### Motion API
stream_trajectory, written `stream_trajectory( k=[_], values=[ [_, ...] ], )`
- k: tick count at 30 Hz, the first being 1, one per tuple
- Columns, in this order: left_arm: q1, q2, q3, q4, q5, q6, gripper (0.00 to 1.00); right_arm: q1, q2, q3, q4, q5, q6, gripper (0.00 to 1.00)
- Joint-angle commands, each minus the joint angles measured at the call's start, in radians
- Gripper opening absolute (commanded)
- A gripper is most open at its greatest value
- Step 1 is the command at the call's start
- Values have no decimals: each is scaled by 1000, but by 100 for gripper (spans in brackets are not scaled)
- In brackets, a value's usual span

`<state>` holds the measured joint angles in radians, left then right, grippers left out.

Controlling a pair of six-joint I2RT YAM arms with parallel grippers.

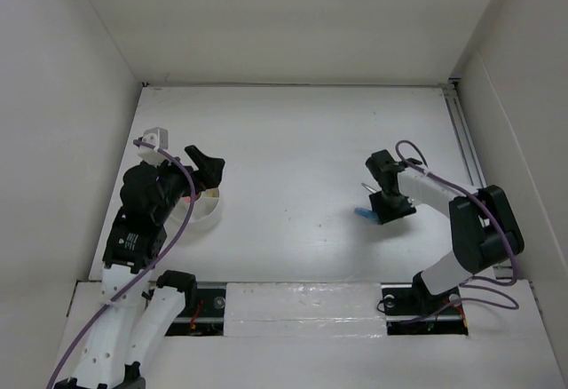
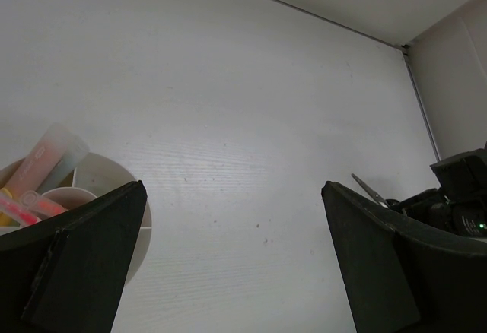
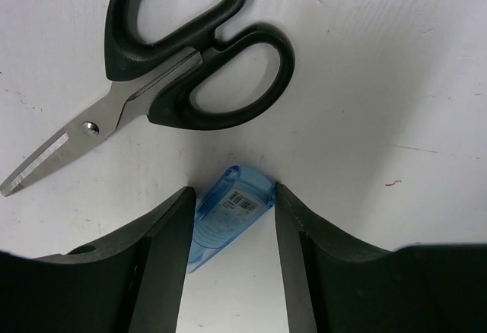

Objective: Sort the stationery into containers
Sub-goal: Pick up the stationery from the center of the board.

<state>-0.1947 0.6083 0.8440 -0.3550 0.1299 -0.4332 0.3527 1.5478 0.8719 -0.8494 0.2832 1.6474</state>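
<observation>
Two right fingers (image 3: 160, 272) pressed on blue marker (image 3: 228, 215) lying between them; scissors (image 3: 173, 109) just beyond

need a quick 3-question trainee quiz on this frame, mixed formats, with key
1. True or false: the black-handled steel scissors lie on the white table, outside the round white plastic tub.
2. What lies between the right gripper's fingers? A pink pen; B translucent blue marker; C yellow block.
3. Left gripper: open or shut?
Key: 1 true; 2 B; 3 open, nothing held.
</observation>
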Motion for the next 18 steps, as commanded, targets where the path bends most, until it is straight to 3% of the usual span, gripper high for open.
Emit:
stream_trajectory(
  k=[1, 5, 8, 13, 14, 16, 18],
  values=[
    [-2, -10, 26, 22, -3, 14, 100, 3, 32, 15, 22, -56, -24, 51],
    [-2, -10, 26, 22, -3, 14, 100, 31, 78, 28, 10, -56, 2, 45],
    [-2, -10, 35, 22, -3, 14, 100, 51, 116, 41, 10, -65, 11, 29],
    [-22, -10, 35, 13, -22, 14, 100, 62, 129, 39, 10, -75, 48, 16],
    [-22, -10, 35, 13, -23, 14, 100, 62, 129, 29, 25, -84, 48, 6],
    [-22, -19, 35, 4, -23, 14, 100, 72, 104, 18, 38, -84, 48, 0],
    [-22, -19, 35, 4, -23, 14, 100, 84, 84, 9, 70, -64, 45, 0]
  ],
)
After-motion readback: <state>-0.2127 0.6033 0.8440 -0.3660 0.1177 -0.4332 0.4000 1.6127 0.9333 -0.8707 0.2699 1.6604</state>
